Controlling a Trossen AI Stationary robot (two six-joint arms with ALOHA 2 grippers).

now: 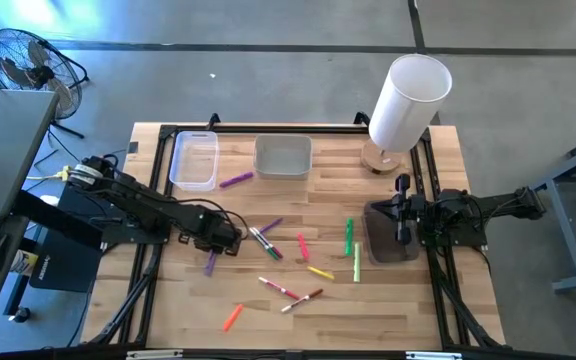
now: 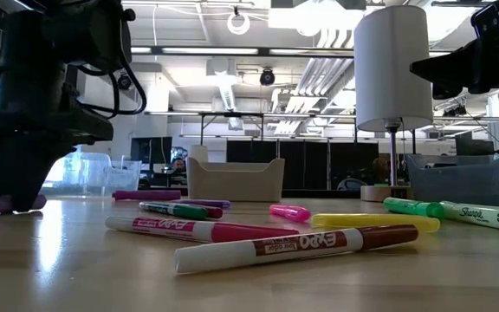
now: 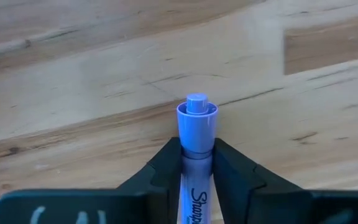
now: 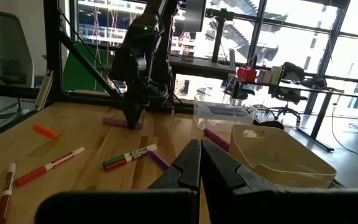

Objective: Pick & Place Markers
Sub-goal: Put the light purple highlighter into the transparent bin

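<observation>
"Expo" marker, "Sharpie" marker

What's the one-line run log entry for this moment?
left gripper: shut on purple marker, at table | right gripper: shut, waiting at right | bins: no markers visible
</observation>
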